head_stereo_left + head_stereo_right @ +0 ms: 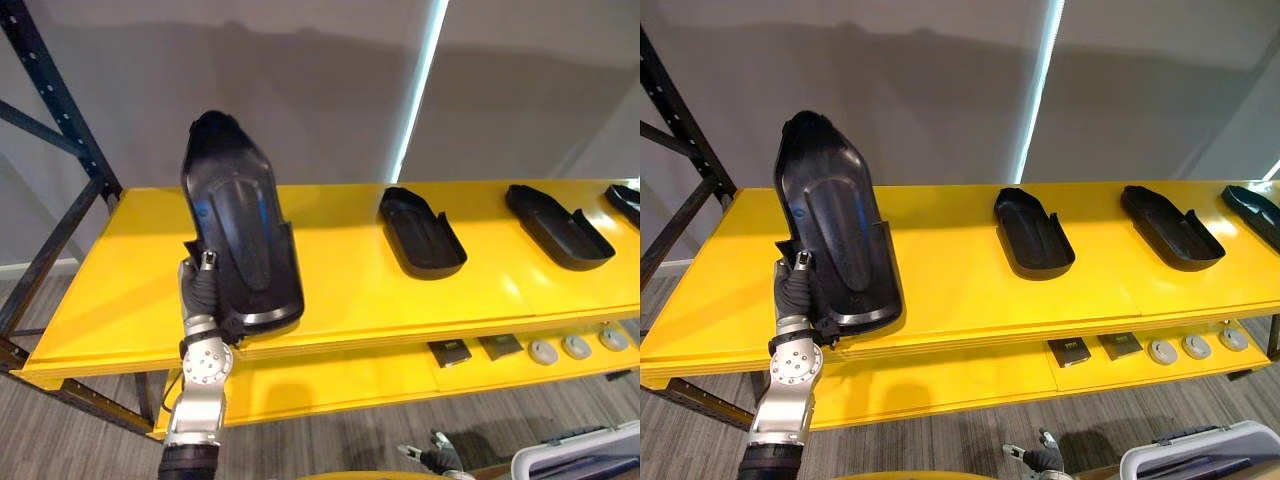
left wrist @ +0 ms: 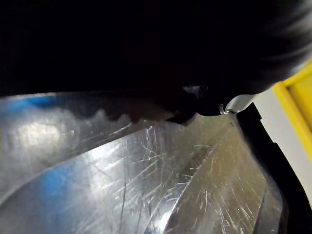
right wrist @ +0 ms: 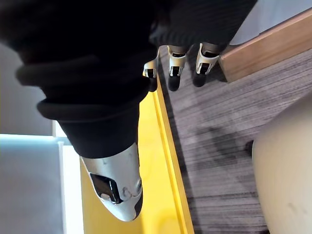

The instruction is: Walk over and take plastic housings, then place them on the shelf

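Over the left end of the yellow shelf (image 1: 330,295), the left hand (image 1: 198,292) holds a black housing (image 1: 240,215) standing up tall. Its thumb and fingers wrap round the low edge of the housing. On top of the shelf, a second housing (image 1: 420,232) lies flat near the middle, a third housing (image 1: 558,228) lies further right, and a fourth housing (image 1: 626,203) lies at the right end. Below the shelf's front, the right hand (image 1: 432,458) hangs low, its fingers (image 3: 174,73) loose and holding nothing.

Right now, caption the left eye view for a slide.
Left robot hand holds a black housing upright at the yellow shelf.
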Motion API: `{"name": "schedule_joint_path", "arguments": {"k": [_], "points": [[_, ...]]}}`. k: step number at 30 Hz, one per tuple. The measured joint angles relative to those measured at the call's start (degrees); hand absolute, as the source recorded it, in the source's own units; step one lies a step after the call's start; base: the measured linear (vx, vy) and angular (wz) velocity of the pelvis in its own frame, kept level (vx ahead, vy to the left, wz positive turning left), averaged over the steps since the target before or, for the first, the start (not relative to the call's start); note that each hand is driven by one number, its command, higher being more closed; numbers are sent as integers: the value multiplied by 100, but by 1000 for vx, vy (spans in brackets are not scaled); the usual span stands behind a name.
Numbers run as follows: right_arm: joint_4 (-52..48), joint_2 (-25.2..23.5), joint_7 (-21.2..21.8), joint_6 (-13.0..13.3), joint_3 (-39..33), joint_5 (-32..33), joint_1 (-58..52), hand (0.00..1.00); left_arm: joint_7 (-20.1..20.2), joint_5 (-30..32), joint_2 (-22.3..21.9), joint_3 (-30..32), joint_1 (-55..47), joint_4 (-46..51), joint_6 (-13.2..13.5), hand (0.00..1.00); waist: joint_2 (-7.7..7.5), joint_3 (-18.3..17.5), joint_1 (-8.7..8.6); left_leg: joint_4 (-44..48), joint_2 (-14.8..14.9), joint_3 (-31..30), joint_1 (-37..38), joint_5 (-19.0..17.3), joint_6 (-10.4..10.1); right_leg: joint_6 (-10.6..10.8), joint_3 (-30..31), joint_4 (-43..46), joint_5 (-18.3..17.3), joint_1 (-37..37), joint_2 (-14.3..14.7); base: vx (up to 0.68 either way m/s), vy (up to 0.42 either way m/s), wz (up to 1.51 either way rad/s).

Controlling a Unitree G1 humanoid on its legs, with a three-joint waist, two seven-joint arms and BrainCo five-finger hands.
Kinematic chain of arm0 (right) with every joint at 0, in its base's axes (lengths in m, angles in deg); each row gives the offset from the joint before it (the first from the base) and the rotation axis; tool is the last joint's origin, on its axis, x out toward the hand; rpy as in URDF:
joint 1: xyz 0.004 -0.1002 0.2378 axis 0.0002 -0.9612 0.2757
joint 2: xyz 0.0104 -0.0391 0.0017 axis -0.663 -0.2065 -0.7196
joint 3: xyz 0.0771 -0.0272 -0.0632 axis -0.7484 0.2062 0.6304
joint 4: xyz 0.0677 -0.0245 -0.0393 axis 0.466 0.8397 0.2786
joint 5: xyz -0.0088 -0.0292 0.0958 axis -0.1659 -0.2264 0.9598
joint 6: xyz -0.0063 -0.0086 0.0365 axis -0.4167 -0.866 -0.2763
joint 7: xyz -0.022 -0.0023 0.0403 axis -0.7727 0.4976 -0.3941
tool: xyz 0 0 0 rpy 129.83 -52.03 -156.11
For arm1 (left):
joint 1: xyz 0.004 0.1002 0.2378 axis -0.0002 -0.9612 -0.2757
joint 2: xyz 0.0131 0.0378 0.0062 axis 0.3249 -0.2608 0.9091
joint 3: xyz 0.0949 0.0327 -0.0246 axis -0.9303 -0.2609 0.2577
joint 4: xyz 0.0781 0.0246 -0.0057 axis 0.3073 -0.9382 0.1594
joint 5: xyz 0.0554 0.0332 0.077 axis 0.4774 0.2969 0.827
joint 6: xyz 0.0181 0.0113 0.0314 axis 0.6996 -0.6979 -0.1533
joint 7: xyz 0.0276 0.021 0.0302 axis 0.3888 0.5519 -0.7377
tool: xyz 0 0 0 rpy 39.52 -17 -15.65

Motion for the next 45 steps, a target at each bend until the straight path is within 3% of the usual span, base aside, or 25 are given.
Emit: {"name": "schedule_joint_path", "arguments": {"k": [9, 18, 19, 36, 42, 45], "points": [[61, 102, 16, -40, -79, -88, 136, 0, 29, -247, 234, 160, 605, -1283, -258, 100, 129, 79, -60, -565, -68, 39, 104, 387, -9, -33, 90, -79, 175, -161, 43, -28, -6, -4], [123, 113, 109, -52, -101, -94, 206, 0, 7, -360, 372, 472, 990, -1897, -383, 100, 158, 102, -131, -1116, -172, 107, 255, 671, -42, 4, 242, -225, 345, -292, 36, -77, 6, -8], [118, 110, 110, -49, -101, -94, 214, 0, -4, -377, 434, 517, 994, -1937, -408, 0, 160, 103, -161, -1137, -182, 128, 257, 671, -42, 8, 266, -240, 344, -295, 37, -45, 16, -10], [222, 111, 99, -37, -147, -94, 316, 0, -382, -464, 929, 852, 1952, -2738, -480, 0, 134, 160, -203, -1105, -176, 110, 255, 685, -10, 5, 432, -373, 399, -266, 87, 40, -6, -5], [228, 109, 96, -38, -147, -92, 322, 0, -615, -892, 923, 853, 1978, -2707, -463, 0, 126, 166, -208, -1111, -177, 47, 263, 685, -10, 2, 413, -351, 401, -267, 84, -9, 0, 2], [230, 104, 88, -35, -143, -90, 320, 0, -772, -885, 870, 799, 1940, -2146, -461, 0, 92, 198, -188, -1124, -180, -30, 258, 686, -9, 2, 350, -351, 399, -274, 75, -40, -3, 10]]}}
